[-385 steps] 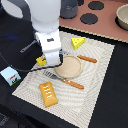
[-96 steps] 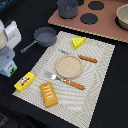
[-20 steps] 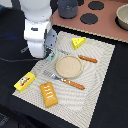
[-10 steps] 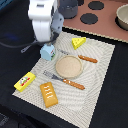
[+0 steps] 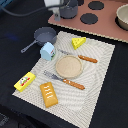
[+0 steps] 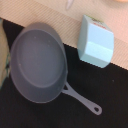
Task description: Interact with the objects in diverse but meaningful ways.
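The saucepan (image 6: 39,62) sits just beside the small carton (image 6: 98,42) — light, stiff toy plastic by my guess, its slick bowl too wide for me, so I'd pinch its thin handle (image 6: 82,100); my own fingers are out of sight — spread or pressed, I cannot tell

Occlusions, edge cut-offs and illegible detail

In the exterior view the arm (image 5: 59,4) is a motion-blurred streak cut by the upper edge; its gripper cannot be made out, so jaw state is undeterminable. The bowl (image 5: 122,16) is cut by the exterior view's right edge. Printing on the yellow red-labelled box (image 5: 24,81) is too small to read. In the wrist view, only a sliver of the round tan plate (image 6: 2,55) shows at the frame border, and markings on the small light blue carton (image 6: 97,41) are blurred. No fingertips are identifiable.
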